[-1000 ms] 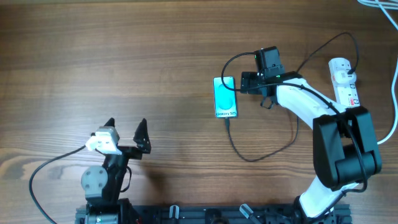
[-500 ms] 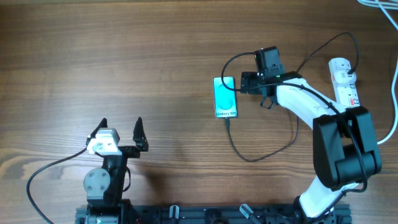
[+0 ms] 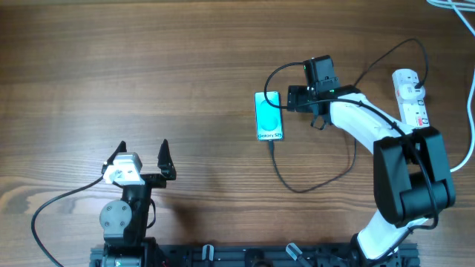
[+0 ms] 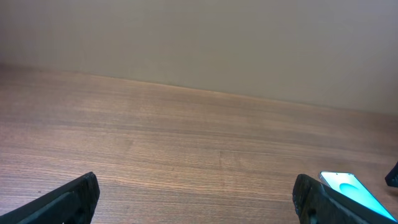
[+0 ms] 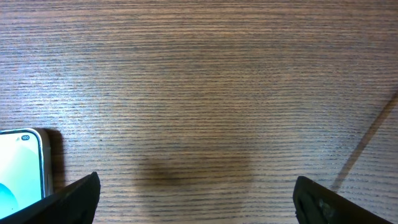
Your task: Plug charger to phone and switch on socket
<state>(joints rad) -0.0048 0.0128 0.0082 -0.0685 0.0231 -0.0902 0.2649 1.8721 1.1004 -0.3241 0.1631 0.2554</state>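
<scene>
The phone (image 3: 269, 116) lies flat mid-table with its cyan screen up and "Galaxy S25" at its near end. The charger's thin black cable (image 3: 297, 190) runs from the phone's near end, loops toward me, then rises to the white adapter on the socket (image 3: 413, 98) at far right. Its plug tip (image 3: 272, 146) touches the phone's near end. My right gripper (image 3: 289, 99) is open and empty just right of the phone, whose corner shows in the right wrist view (image 5: 22, 168). My left gripper (image 3: 142, 151) is open and empty at near left; the phone shows in its wrist view (image 4: 352, 189).
The thick white power-strip cord (image 3: 469, 111) runs along the right table edge. A black cable from my right wrist loops above the phone (image 3: 276, 71). The left arm's cable (image 3: 59, 194) trails at near left. Bare wood lies between the left gripper and the phone.
My left gripper has shifted slightly left and squared up, still open. The right arm, phone and cable have not moved.
</scene>
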